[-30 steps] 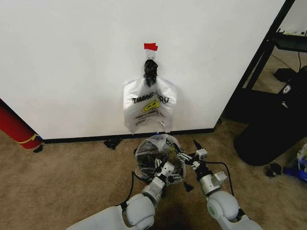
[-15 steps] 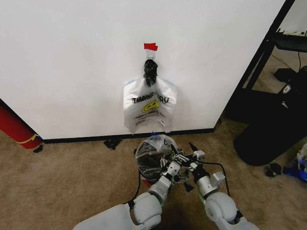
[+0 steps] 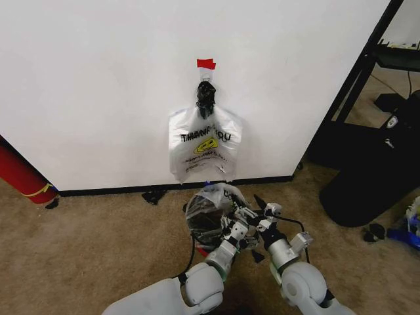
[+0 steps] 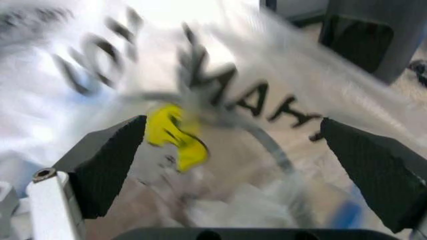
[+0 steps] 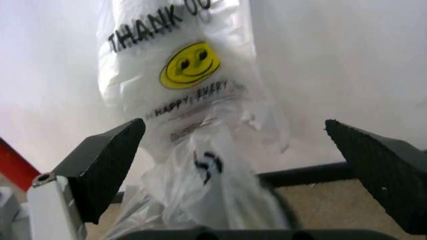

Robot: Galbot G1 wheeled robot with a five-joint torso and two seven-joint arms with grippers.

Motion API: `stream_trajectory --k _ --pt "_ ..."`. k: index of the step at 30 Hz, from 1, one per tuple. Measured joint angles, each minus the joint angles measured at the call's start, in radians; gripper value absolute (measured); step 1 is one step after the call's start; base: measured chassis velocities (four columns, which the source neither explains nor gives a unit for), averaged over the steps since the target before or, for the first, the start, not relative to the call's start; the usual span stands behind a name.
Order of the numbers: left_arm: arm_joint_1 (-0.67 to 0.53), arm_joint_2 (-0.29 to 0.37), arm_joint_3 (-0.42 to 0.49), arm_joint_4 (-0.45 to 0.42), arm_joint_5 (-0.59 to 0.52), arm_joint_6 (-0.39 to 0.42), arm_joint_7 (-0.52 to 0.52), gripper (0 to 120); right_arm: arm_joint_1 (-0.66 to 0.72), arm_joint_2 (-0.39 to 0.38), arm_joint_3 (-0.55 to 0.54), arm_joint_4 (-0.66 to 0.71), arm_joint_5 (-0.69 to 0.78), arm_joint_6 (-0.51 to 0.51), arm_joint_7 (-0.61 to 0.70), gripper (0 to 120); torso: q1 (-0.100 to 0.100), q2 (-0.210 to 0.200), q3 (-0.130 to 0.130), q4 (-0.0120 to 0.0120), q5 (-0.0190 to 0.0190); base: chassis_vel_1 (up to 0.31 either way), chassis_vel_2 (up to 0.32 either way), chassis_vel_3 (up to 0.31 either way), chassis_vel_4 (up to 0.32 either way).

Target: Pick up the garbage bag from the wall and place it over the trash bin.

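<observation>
The thin translucent-white garbage bag [image 3: 211, 209] with black print lies draped over the small round black mesh trash bin [image 3: 205, 228] below the white wall [image 3: 98, 85]. Both the left gripper [image 3: 237, 228] and right gripper [image 3: 262, 211] hover beside it, jaws spread open.

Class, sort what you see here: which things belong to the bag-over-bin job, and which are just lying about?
Part of the job:
garbage bag, draped over the bin
trash bin
wall
left end effector, open
right end effector, open

Just lying about:
knotted bags on the hook
red tape
big black bin
red cylinder
</observation>
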Motion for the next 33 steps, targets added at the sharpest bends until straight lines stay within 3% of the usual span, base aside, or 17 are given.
stream_trajectory --k 7,14,20,23,27,33 --pt "0.035 0.088 -0.062 -0.108 -0.038 -0.027 0.043 100 -0.03 -0.002 0.032 0.008 0.012 0.012 -0.017 100 0.0 0.0 0.0 0.0 -0.0001 0.0 0.0 0.0 0.0" --pt "0.096 0.145 -0.125 -0.189 -0.049 -0.056 0.07 100 -0.079 0.001 0.097 0.042 0.232 -0.019 -0.059 100 0.0 0.0 0.0 0.0 -0.0001 0.0 0.0 0.0 0.0" --pt "0.193 0.172 -0.27 -0.251 -0.056 -0.099 0.067 100 -0.183 -0.007 0.212 0.044 0.438 -0.078 -0.149 100 0.0 0.0 0.0 -0.0001 -0.0002 0.0 0.0 0.0 0.0" --pt "0.209 0.176 -0.3 -0.262 -0.062 -0.11 0.055 100 -0.214 -0.01 0.229 0.033 0.46 -0.085 -0.181 100 0.0 0.0 0.0 -0.0001 0.0 0.0 0.0 0.0 0.0" --pt "0.285 0.18 -0.415 -0.283 -0.063 -0.158 0.022 100 -0.29 -0.025 0.239 0.0 0.5 -0.098 -0.295 100 0.0 0.0 0.0 -0.0003 0.0 0.0 0.0 0.0 0.0" --pt "0.428 0.173 -0.569 -0.296 -0.05 -0.21 0.018 100 -0.28 -0.051 0.199 -0.064 0.503 -0.106 -0.398 100 0.0 0.0 0.0 0.0001 -0.0001 0.0 0.0 0.0 0.0"
